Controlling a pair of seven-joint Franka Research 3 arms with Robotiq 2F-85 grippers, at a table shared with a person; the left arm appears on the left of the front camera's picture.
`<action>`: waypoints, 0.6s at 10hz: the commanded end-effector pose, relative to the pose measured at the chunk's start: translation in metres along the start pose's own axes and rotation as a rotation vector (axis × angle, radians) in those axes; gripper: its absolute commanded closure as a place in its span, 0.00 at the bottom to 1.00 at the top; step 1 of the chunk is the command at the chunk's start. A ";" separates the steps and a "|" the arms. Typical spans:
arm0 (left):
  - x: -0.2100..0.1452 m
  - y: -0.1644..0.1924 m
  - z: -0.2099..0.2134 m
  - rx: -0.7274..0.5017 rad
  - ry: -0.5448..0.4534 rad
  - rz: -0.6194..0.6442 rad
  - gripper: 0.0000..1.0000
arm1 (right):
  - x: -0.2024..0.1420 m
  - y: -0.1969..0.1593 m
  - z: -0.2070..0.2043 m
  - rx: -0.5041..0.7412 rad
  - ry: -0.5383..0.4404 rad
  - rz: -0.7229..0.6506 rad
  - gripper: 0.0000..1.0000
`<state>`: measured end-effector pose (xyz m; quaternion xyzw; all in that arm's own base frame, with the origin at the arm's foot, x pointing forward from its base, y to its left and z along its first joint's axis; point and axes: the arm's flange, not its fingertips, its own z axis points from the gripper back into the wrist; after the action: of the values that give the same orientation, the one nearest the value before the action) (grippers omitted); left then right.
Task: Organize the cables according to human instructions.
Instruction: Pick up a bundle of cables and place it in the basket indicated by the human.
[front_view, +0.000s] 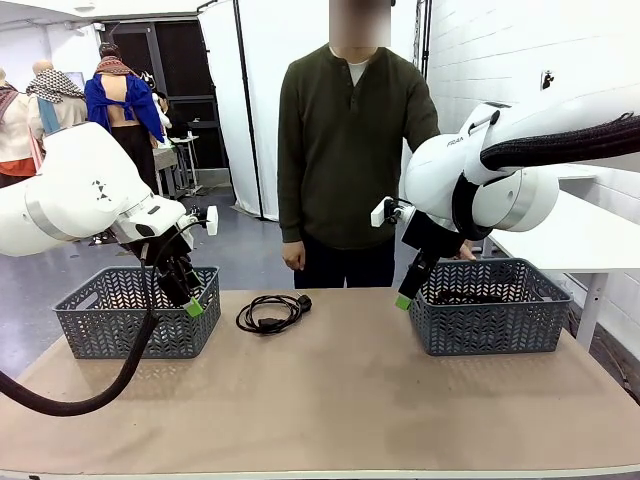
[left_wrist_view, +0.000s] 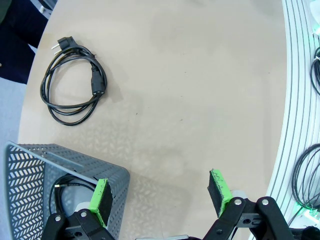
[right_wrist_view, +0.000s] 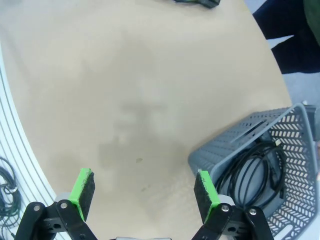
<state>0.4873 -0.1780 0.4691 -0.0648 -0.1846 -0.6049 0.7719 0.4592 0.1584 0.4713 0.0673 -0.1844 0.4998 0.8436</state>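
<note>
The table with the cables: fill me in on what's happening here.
One coiled thin black cable lies loose on the tan table, untouched. The grey plastic lattice basket on the left and the matching one on the right each already hold cable. Left hand and right hand hover open and empty. A person stands across the table.

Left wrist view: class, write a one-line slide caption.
Open left gripper above the table, one coiled cable lying loose, another cable inside the grey basket.

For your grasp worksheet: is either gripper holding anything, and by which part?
Nothing is held. The left gripper and right gripper are both open and empty above the table.
</note>
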 end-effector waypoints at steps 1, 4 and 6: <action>0.000 0.000 0.001 0.001 0.000 0.002 0.00 | 0.000 0.000 0.000 -0.007 -0.001 -0.011 0.00; 0.000 0.000 0.001 0.001 0.000 0.002 0.00 | 0.000 0.000 0.000 -0.007 -0.001 -0.011 0.00; 0.000 0.000 0.001 0.001 0.000 0.002 0.00 | 0.000 0.000 0.000 -0.007 -0.001 -0.011 0.00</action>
<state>0.4873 -0.1780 0.4691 -0.0648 -0.1846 -0.6049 0.7719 0.4592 0.1584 0.4713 0.0673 -0.1844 0.4998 0.8436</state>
